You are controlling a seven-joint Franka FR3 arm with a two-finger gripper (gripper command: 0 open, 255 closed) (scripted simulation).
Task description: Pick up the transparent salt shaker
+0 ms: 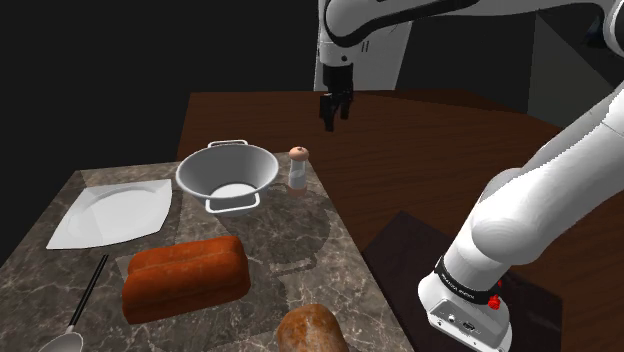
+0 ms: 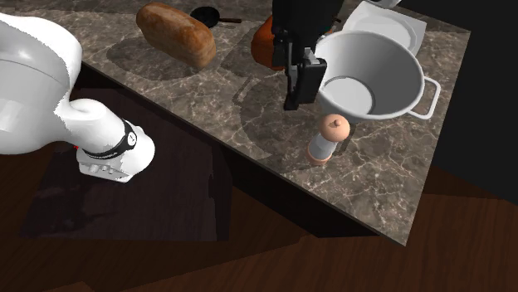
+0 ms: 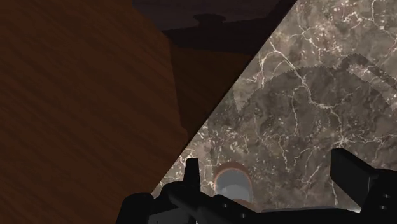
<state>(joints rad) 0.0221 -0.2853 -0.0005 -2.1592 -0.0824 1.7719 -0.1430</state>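
Presently, we find the gripper (image 1: 335, 112) hanging high above the marble counter (image 1: 300, 240) and pointing down. Its fingers (image 3: 191, 173) are spread apart and clasp nothing, which we read as set to straddle the target. The salt shaker (image 1: 298, 168), a clear body under a tan cap, stands upright just beside the white two-handled bowl (image 1: 255, 172), on that bowl's right in the shoulder view and near the counter's right edge. In the wrist view the cap lies closer to one finger than the other, so we judge the hand is not yet centred. Beyond the right edge is open room. On the left, the bowl's wall leaves little clearance. A nudge could push the shaker off the edge.
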